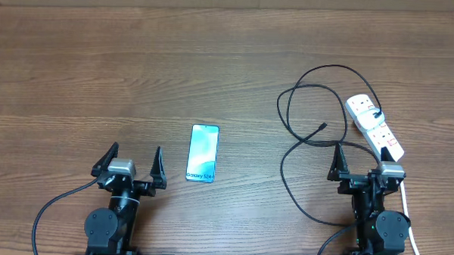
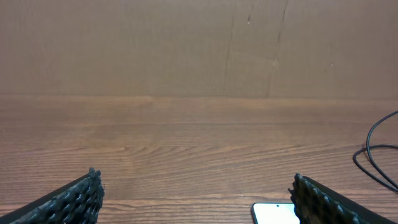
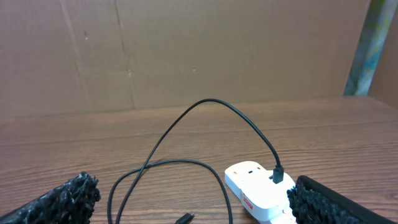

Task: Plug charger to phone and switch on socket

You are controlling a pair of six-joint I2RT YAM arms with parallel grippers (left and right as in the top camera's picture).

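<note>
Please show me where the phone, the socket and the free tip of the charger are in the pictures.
phone (image 1: 203,151), overhead view, middle of its screen.
socket (image 1: 380,133), overhead view, white top face of the strip.
charger (image 1: 321,128), overhead view, its free connector tip.

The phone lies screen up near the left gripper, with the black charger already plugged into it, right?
Not plugged in. The phone lies screen up near the left gripper, but the charger tip lies apart from it on the table, nearer the socket. The overhead view shows this.
</note>
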